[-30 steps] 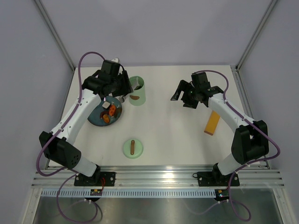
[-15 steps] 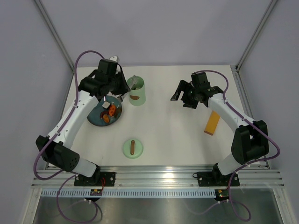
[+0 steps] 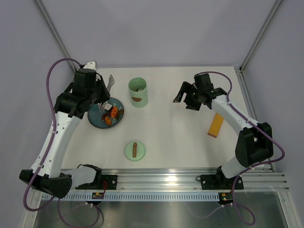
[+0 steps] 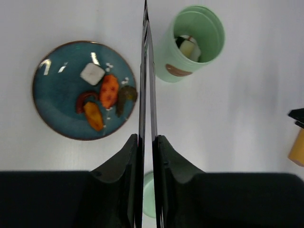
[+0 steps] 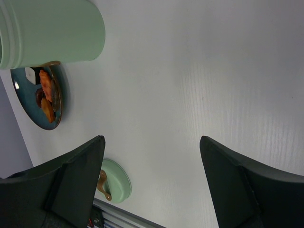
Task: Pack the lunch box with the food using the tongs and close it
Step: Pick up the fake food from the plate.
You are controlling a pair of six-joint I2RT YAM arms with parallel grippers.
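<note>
My left gripper [image 4: 147, 137] is shut on the slim silver tongs [image 4: 146, 71], whose two arms run nearly together up the wrist view. No food shows between them. From above, the left gripper [image 3: 102, 93] and the tongs [image 3: 110, 81] hang over the plate's far edge, left of the lunch box [image 3: 138, 92]. The lunch box [image 4: 190, 45] stands open with a white piece inside. Orange and red food [image 4: 108, 90] lies on the blue plate [image 4: 50, 121]. The green lid [image 3: 135, 150] lies near the front. My right gripper [image 3: 186, 100] is open and holds nothing.
A flat orange-yellow strip [image 3: 215, 125] lies at the right beside the right arm. In the right wrist view the open gripper [image 5: 152, 140] hangs over bare table, with the lunch box [image 5: 52, 31], the plate [image 5: 61, 107] and the lid [image 5: 116, 183] to its left.
My left arm has drawn the tongs away from the lunch box, leftward toward the plate, and the tongs are squeezed narrower. The right arm has not moved.
</note>
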